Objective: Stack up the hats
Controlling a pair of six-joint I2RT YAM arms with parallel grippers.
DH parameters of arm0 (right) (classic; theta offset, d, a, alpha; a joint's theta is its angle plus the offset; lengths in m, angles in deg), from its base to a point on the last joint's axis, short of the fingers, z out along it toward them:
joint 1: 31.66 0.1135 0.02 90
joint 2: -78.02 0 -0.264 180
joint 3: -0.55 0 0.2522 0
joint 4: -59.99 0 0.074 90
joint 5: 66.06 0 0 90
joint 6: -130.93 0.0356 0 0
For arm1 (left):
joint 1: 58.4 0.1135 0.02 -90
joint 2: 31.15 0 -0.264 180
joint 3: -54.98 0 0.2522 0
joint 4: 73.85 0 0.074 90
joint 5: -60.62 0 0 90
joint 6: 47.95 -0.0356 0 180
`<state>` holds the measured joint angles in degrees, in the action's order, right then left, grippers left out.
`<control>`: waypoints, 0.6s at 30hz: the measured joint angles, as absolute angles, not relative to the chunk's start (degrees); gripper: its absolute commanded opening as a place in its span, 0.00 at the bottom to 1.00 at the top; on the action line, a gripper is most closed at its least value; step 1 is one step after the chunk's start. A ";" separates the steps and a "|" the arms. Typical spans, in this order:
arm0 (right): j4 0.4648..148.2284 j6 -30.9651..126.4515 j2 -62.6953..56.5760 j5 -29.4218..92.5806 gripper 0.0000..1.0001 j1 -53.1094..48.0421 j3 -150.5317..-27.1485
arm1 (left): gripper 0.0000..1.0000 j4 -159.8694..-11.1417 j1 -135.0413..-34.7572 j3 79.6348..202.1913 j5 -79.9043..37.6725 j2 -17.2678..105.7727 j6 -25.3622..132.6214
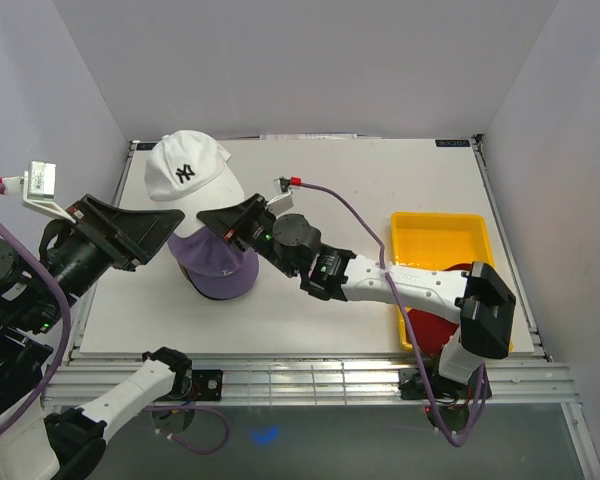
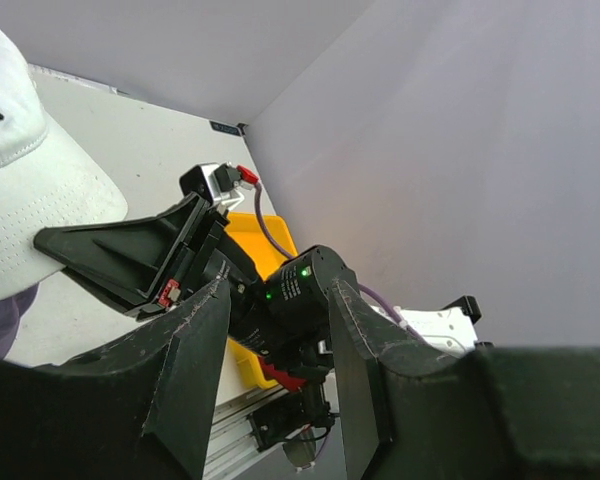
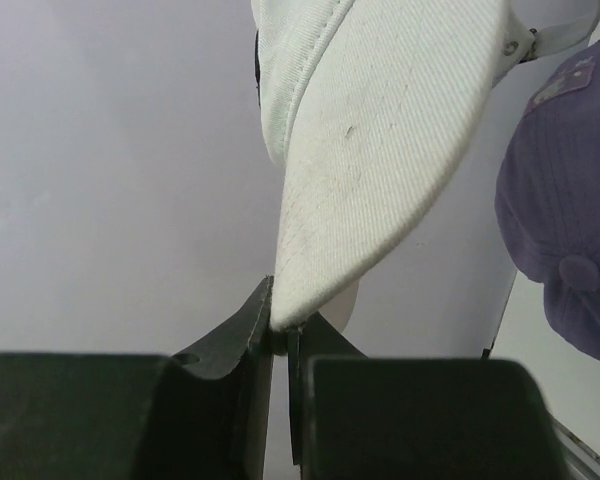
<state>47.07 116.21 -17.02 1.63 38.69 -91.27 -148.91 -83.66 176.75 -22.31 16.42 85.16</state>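
A white surface [image 1: 360, 190] is enclosed by pale walls [image 1: 310, 60] at the back and on both sides. A yellow rectangular tray [image 1: 438, 235] is set on the right part of the surface, close to its right edge. A small dark label [image 1: 454, 143] is seen at the far right corner. Grooved metal rails [image 1: 310, 378] are laid along the near edge, and a blue mark [image 1: 266, 435] is seen just in front of them.
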 measured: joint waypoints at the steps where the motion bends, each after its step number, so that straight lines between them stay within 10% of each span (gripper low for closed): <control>1: 46.64 116.28 -16.65 1.61 0.08 38.73 -90.37 | 0.54 -148.91 -83.70 176.75 -22.37 16.42 85.12; 18: 35.84 118.99 -10.38 3.64 0.08 39.36 -75.07 | 0.54 -148.93 -83.76 176.47 -23.92 16.48 84.70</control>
<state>35.84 118.99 -10.38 3.64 39.36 -75.07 -148.93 -83.76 176.47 -23.92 16.48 84.70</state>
